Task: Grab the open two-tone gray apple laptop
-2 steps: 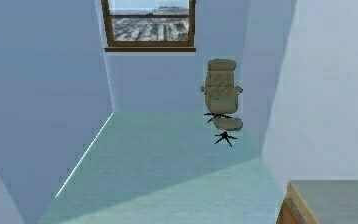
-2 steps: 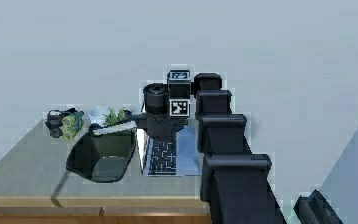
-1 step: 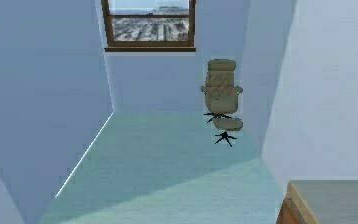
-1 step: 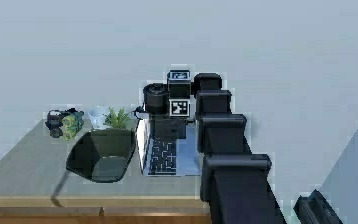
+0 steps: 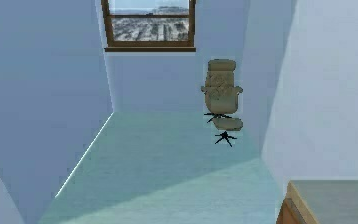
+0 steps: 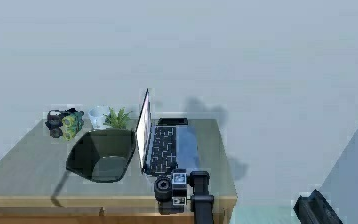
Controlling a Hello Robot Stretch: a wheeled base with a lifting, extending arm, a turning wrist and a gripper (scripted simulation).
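Here, the open laptop (image 6: 159, 142) is seen on the grey-topped bench (image 6: 27, 168), near the middle of the arm side view. Its lid is raised nearly upright and viewed edge-on, and its dark keyboard half is laid flat toward the view's right. Just left of the lid a dark bowl-shaped container (image 6: 100, 158) is placed. Behind that, near the wall, a small potted plant (image 6: 117, 119) and a dark rounded object (image 6: 57, 123) that cannot be identified are set. The arm (image 6: 200, 200) is seen rising from the bottom edge, and the jaws are found at its far end, at the bench's near edge close to the laptop's front corner. Whether anything is grasped by them cannot be told, nor whether the laptop is touched. In the forward view a tan padded armchair (image 5: 221, 88) with a matching footstool (image 5: 227, 125) is set against the pale blue wall, below and right of a wood-framed window (image 5: 149, 25)
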